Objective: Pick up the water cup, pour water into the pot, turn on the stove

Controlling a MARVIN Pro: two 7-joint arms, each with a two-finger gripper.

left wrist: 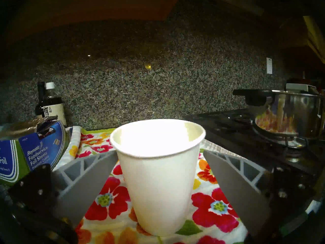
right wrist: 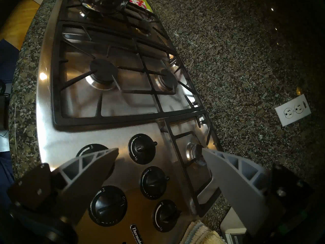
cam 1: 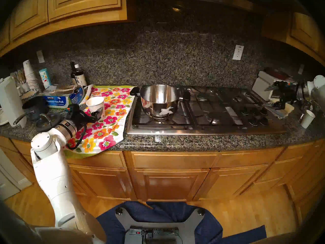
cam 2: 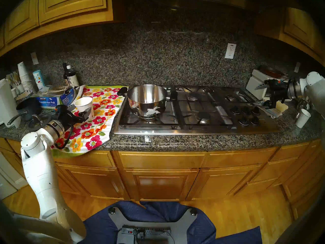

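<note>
Granite countertop (cam 1: 175, 141) carrying floral towel (cam 1: 112, 111); water cup (left wrist: 158, 176) standing upright on it, sitting between spread fingers (left wrist: 88, 182) of left gripper (left wrist: 159, 153), jaws wide, gaps both sides. Right gripper (right wrist: 160, 153) hovering wide over stove (right wrist: 52, 132) knobs (right wrist: 142, 148). Pot (cam 1: 158, 101) sitting on grate.

A floral towel (cam 1: 112, 115) lies beside a foil box (cam 1: 59, 100), seemingly opened.

Left pincer (left wrist: 160, 153) level, jaws wide — right pincer (right wrist: 161, 153) angled down, spread.
</note>
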